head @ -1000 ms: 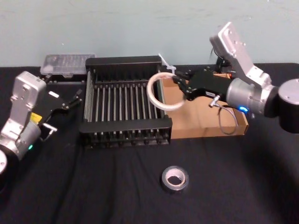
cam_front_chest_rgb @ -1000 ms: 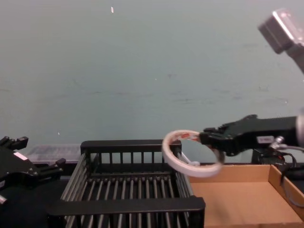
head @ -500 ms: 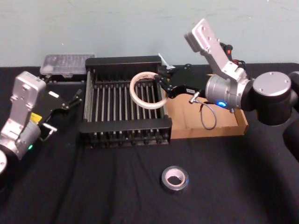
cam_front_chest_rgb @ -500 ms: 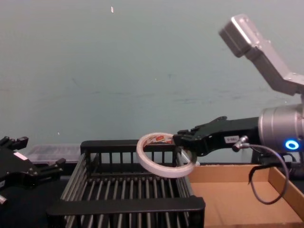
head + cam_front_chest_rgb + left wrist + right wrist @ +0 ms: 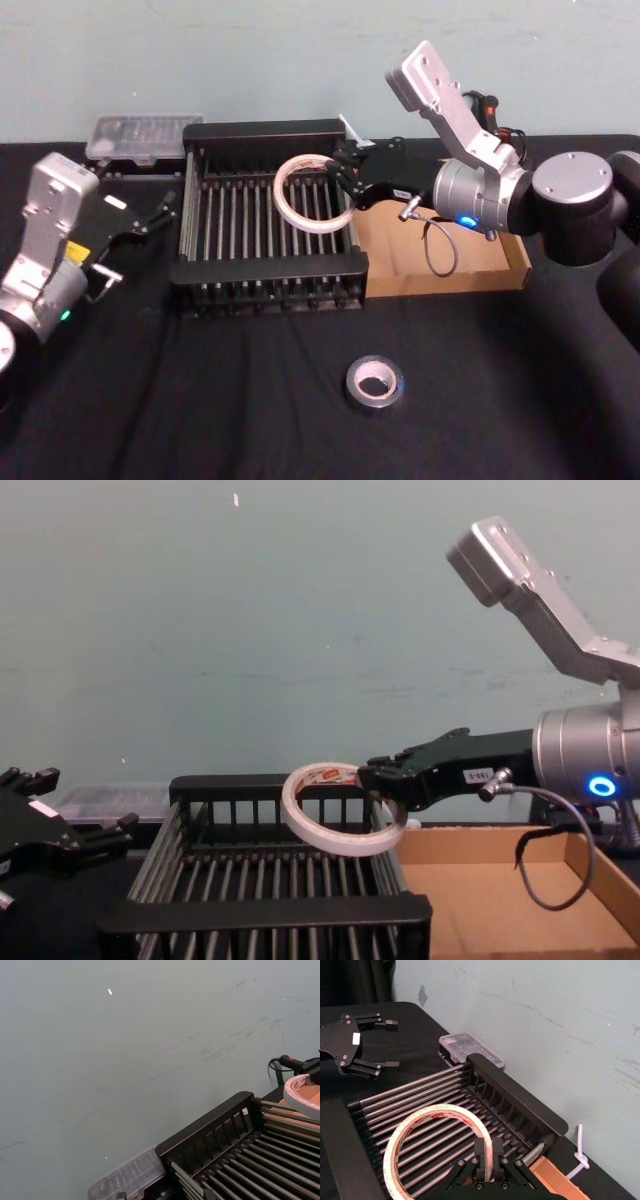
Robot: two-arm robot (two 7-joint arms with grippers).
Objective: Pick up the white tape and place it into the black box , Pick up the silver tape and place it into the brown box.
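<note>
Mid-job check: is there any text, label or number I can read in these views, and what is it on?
No text is legible.
Red print inside the white tape: too blurred to read.
Small label on the right pincer: characters too small to read.
White patch on the left pincer: nothing readable.

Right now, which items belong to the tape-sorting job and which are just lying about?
Job:
white tape, held over the black box by the right gripper
silver tape, on the black cloth in front
brown box, beside the black box

Lying about:
clear plastic case, beyond the parked left gripper
white plastic tie, behind the boxes
</note>
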